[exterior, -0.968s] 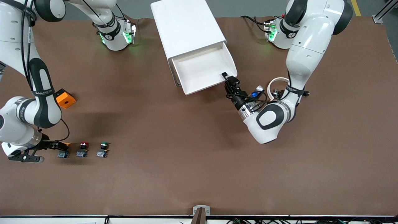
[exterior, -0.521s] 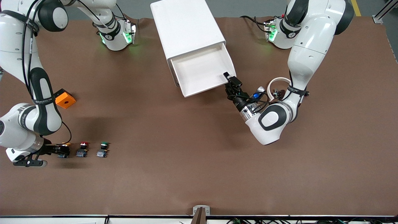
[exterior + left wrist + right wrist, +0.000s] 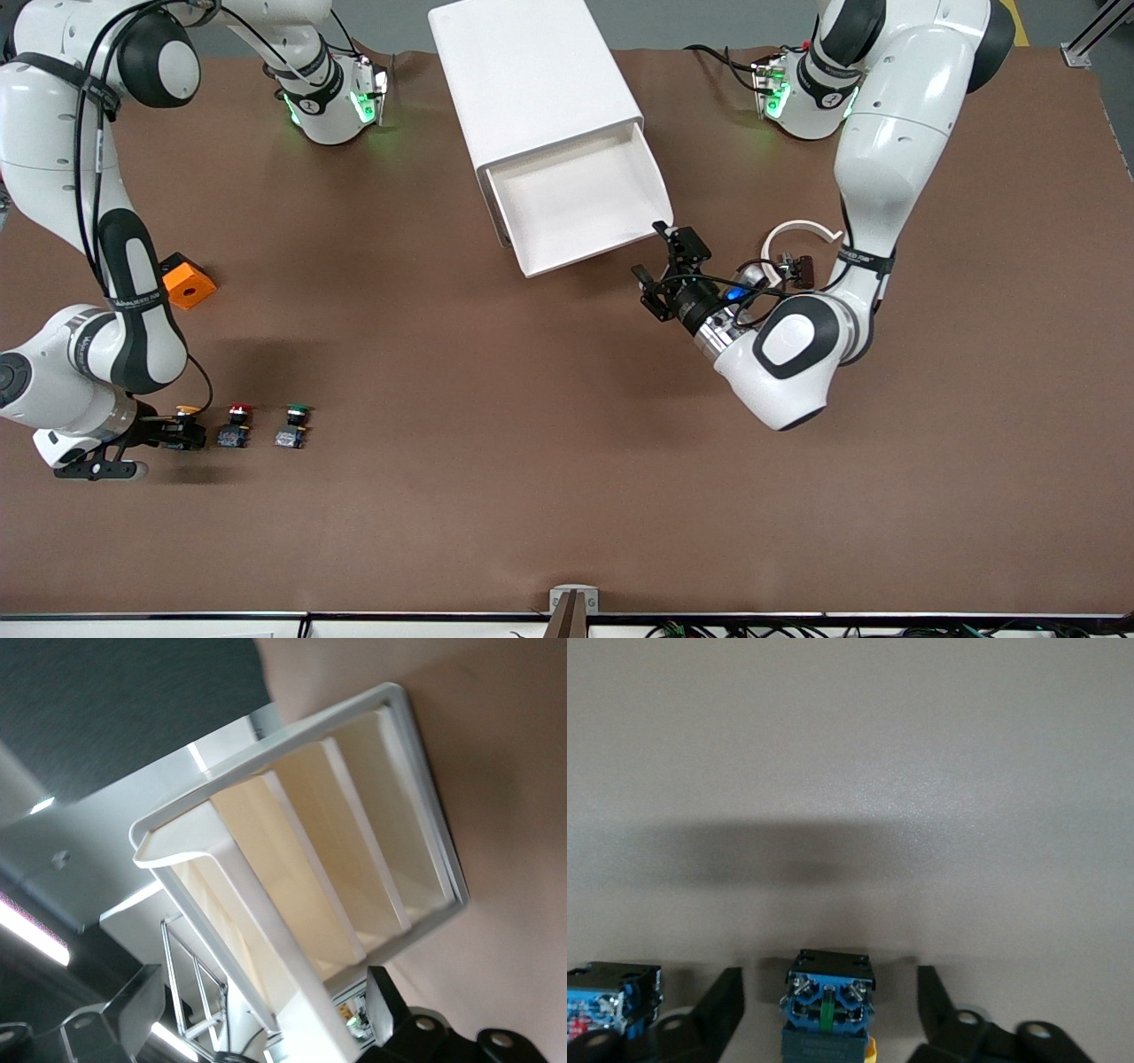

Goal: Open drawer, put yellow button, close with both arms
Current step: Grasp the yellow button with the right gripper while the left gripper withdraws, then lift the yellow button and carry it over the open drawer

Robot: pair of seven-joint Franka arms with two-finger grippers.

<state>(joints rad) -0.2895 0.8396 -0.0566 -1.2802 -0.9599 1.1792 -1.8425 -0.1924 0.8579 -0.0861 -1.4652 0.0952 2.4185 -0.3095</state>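
Note:
The drawer is pulled out of the white cabinet and holds nothing. My left gripper is open, just off the drawer's front corner toward the left arm's end. In the left wrist view the drawer's front lip lies between its spread fingers. The yellow button stands on the table at the right arm's end of a row of three. My right gripper is open around it. In the right wrist view the button sits between the fingers without touching them.
The red-capped button and the green-capped button stand beside the yellow one. An orange block lies farther from the camera than the buttons. A white ring piece and a small dark part lie by the left forearm.
My left gripper has let go of the drawer's front corner, opened and drawn back a little. My right gripper has come down so its fingers now flank the yellow button.

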